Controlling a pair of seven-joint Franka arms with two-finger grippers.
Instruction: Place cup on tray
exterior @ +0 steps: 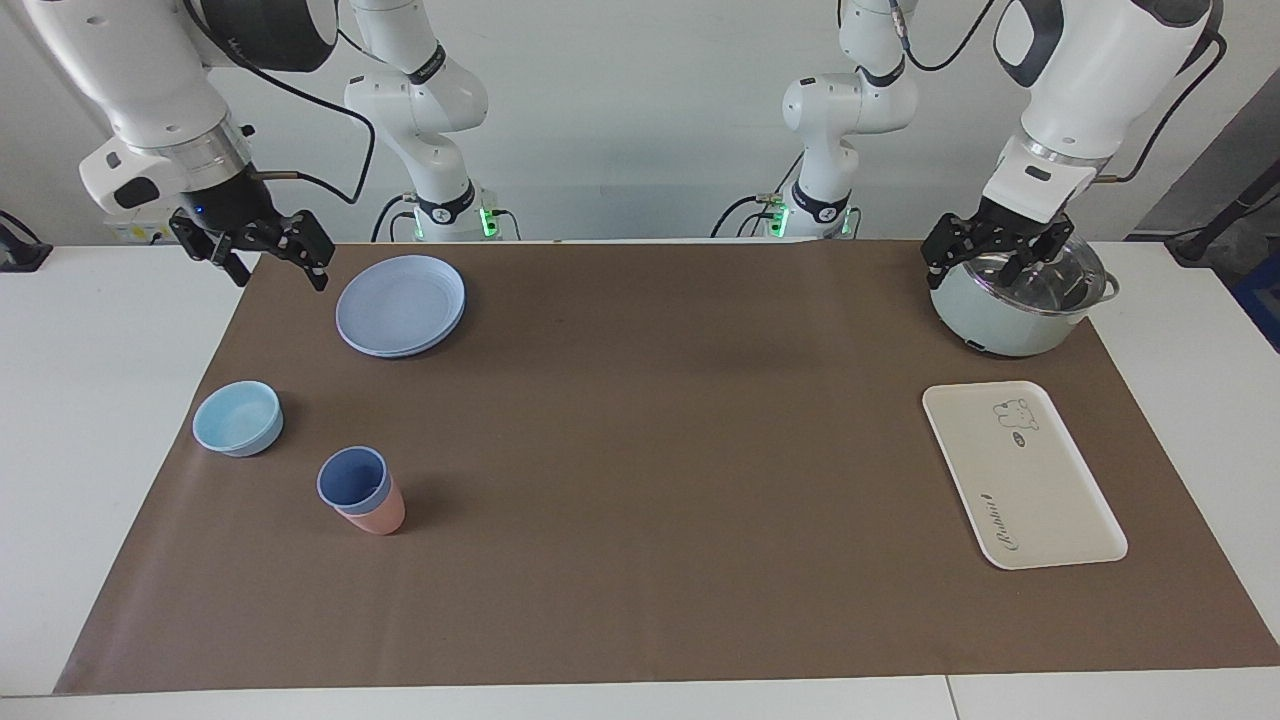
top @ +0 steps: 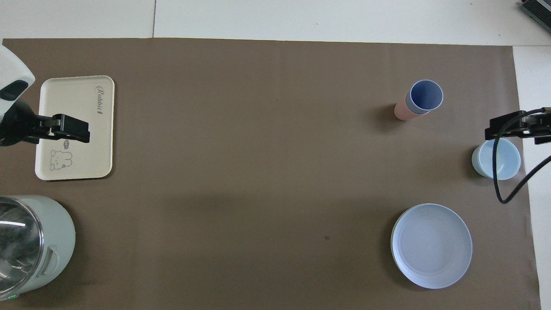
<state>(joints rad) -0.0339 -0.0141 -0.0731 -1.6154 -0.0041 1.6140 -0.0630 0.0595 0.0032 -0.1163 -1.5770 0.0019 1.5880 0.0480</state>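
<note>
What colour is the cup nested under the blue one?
Pink, clearest in the facing view.

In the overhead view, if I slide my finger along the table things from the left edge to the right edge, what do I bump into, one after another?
Pot → tray → blue cup nested in the pink cup → stacked plates → light-blue bowl.

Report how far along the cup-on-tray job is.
Nothing looks done yet. The blue cup sits nested in the pink cup at the right arm's end of the table; the tray at the left arm's end holds nothing. Nothing is in hand: the right gripper and left gripper hang open, raised near the robots. Left: grasp the blue cup, carry it across, set it on the tray.
</note>
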